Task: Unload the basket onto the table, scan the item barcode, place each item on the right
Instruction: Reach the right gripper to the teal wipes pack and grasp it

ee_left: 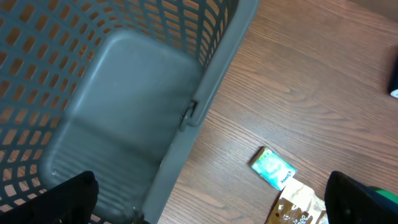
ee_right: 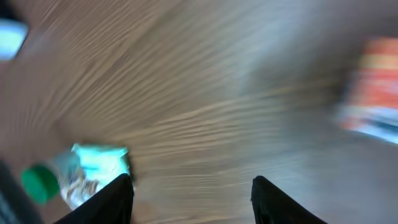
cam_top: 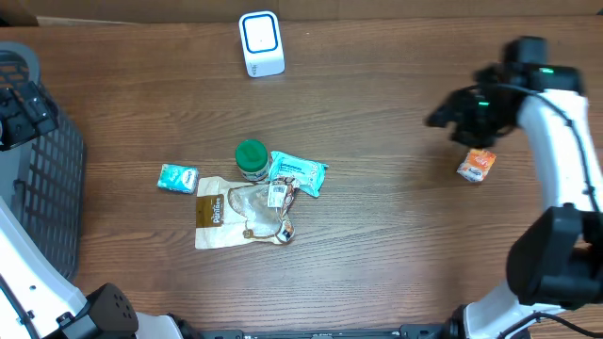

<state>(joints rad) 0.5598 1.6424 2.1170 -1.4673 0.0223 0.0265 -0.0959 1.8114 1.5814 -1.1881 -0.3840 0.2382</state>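
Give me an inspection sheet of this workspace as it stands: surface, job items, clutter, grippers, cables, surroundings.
Surface: brown wood-grain table, no spills seen.
Job's things: white scanner at the far edge; orange packet lies on the table beside the right gripper, not held.
Clutter: none seen; job's things too are the green-lidded jar, teal wipes pack, small teal packet and clear pouch, clustered mid-table.
Grippers: left gripper open, over the basket; right gripper open, nothing between its fingers.
Cables: nothing seen on the table.
Surroundings: grey mesh basket at the left edge.
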